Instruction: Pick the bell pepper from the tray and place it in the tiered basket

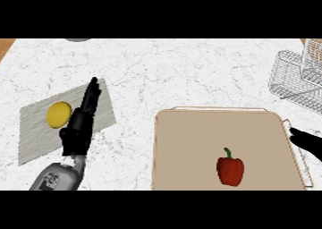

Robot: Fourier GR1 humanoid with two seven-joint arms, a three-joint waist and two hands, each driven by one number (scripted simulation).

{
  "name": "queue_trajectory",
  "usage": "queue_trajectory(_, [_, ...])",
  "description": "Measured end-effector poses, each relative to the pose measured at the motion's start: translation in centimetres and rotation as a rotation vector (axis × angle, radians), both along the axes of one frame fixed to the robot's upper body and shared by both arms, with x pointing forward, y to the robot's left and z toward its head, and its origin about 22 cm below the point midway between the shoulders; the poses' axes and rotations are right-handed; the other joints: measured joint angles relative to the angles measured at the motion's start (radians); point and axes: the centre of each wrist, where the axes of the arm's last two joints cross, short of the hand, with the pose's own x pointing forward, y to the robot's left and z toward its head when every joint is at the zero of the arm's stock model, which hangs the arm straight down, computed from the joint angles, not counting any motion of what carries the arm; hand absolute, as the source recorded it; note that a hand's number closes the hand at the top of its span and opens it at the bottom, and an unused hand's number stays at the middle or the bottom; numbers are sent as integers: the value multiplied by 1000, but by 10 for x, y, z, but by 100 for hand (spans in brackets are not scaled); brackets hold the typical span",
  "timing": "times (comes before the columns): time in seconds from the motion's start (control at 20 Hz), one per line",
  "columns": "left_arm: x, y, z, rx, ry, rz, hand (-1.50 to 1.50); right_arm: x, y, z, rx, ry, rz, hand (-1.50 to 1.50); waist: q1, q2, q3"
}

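Lying on the beige tray [190, 147] toward its near right part is the red bell pepper [230, 170], its green stem pointing away from the robot, and nothing is touching it yet. The right hand [313, 145] is showing at the right edge of the view, just past the tray's right rim; only part of it is in view, so I cannot tell how it is set. The left hand [82, 117] is resting over a grey mat [38, 134] on the marble counter [177, 71], its fingers straight and together, pointing away, beside a yellow round fruit [58, 114] that is sitting on the mat. The wire tiered basket [299, 78] is standing at the far right of the counter, well apart from the pepper and beyond the tray's far right corner.

Judging from this, the pick is not yet begun. The pepper is looking smooth and rounded, so a hand closing off-centre is risking rolling it or squeezing it out sideways. The tray's raised rim is lying between the right hand and the pepper, so a low approach is risking a knock that shifts the tray. Later, carrying toward the basket, the wire walls are risking catching the fingers or the pepper if the entry is coming in too low
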Motion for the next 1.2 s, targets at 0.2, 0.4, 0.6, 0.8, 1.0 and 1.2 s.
queue_trajectory(0.2, [1, 5, 1, 1, -3, 1, 0, 1, 13, -5, -67, 58, -12, -150, 0, -1, 0])
queue_trajectory(0.4, [1, 6, 3, -2, 2, -1, 0, 1, 22, -10, -112, 93, -22, -150, -1, -1, 1])
queue_trajectory(0.6, [3, 5, 2, -3, 6, -3, 0, -4, 32, -13, -177, 66, -31, -150, -3, -1, 1])
queue_trajectory(0.8, [1, 10, 4, -1, 6, -1, 0, -9, 35, -15, -235, 40, -26, -150, -4, -1, 1])
queue_trajectory(1.0, [-1, 5, 3, -7, 0, 1, 0, -8, 36, -17, -260, 30, -12, -150, -3, -1, 2])
queue_trajectory(1.2, [2, 5, 2, -2, -2, -3, 0, -7, 46, -20, -278, 16, 41, -150, 0, 0, 1])
